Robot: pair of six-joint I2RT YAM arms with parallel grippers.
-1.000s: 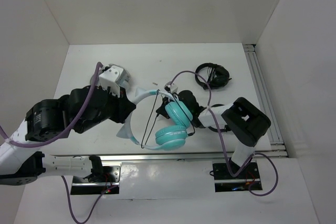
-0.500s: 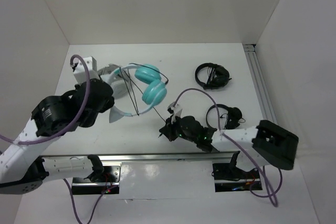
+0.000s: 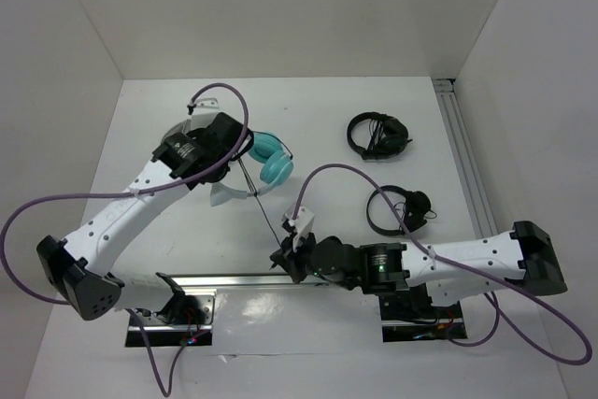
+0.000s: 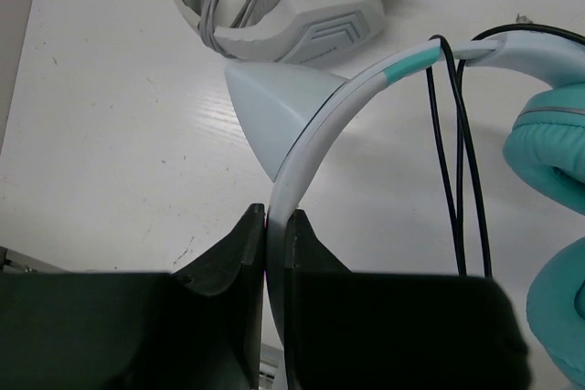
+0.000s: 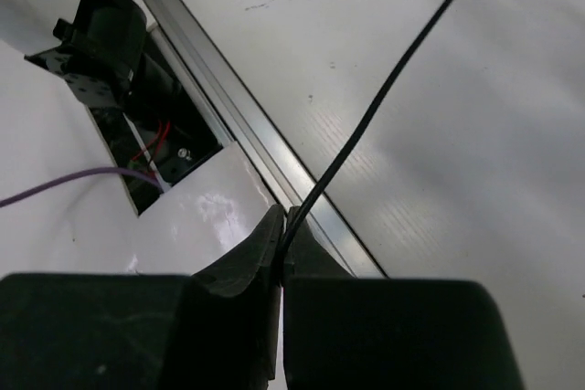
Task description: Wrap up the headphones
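Left gripper (image 4: 277,230): clamped on the pale headband of turquoise-cupped over-ear headphones (image 3: 269,158), just beside grey-white padded headphones (image 4: 283,6). Right gripper (image 5: 281,235): pinched on thin black cable (image 5: 388,89), well apart from those. Step, judged: winding. Next: loop the taut cable round the headband.

Teal over-ear headphones (image 4: 553,148): cushions soft and matt, pale plastic headband (image 4: 302,157) smooth, thin black cable (image 5: 384,102) dull; silver metal rail (image 5: 233,116) gleams.
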